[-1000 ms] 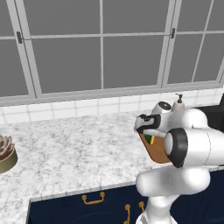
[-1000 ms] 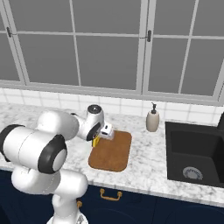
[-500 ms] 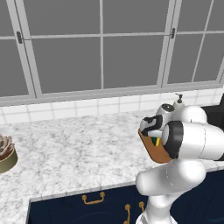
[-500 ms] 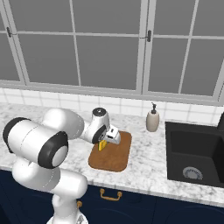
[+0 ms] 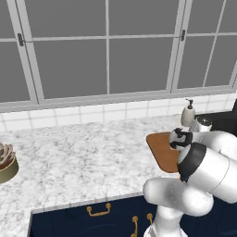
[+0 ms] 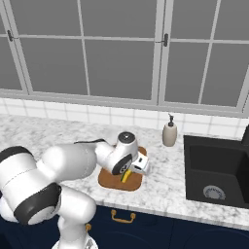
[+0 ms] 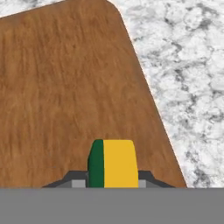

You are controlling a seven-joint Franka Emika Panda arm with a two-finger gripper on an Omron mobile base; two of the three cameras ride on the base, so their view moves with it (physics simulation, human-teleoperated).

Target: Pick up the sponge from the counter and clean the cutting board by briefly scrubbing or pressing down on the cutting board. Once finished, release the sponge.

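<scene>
Brown wood-grain cutting board (image 7: 70, 87) on white-and-grey marbled counter (image 7: 183, 65); sponge (image 7: 113, 164) dark green and yellow.

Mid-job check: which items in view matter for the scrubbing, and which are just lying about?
In play: sponge held in the pincer, cutting board, counter.
Lying about: soap dispenser, sink, bowl at the counter's far left.

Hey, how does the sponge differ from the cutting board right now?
The sponge is small and two-toned, green and yellow; the cutting board is far larger and plain brown wood. The sponge sits between the claw's fingers, over the board; the cutting board lies flat on the counter. Both are rectangular.
</scene>
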